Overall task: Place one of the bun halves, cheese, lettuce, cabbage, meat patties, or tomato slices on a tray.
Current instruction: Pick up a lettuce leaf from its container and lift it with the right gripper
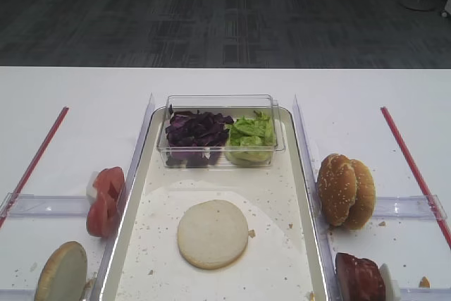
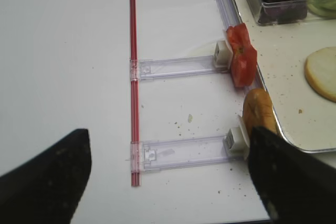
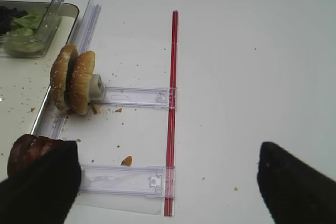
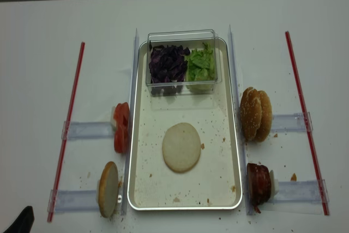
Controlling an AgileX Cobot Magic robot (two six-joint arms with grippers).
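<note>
A pale bun half (image 1: 212,233) lies flat on the silver tray (image 1: 268,195). Purple cabbage (image 1: 195,132) and green lettuce (image 1: 251,135) fill the tub at the tray's far end. Right of the tray, two sesame bun halves (image 3: 73,80) stand on edge, with meat patties (image 3: 29,150) nearer me. On the left are tomato slices (image 2: 241,55) and another bun half (image 2: 260,111). My right gripper (image 3: 168,184) hangs open over a clear rail, its left finger beside the patties. My left gripper (image 2: 168,182) is open, with one finger next to the left bun half. Cheese is out of view.
The clear plastic tub (image 1: 218,132) stands on the tray's far end. Red strips (image 1: 35,156) (image 1: 412,167) run along both outer sides, joined to clear plastic rails (image 3: 131,98) (image 2: 178,66) that hold the food upright. Crumbs dot the white table.
</note>
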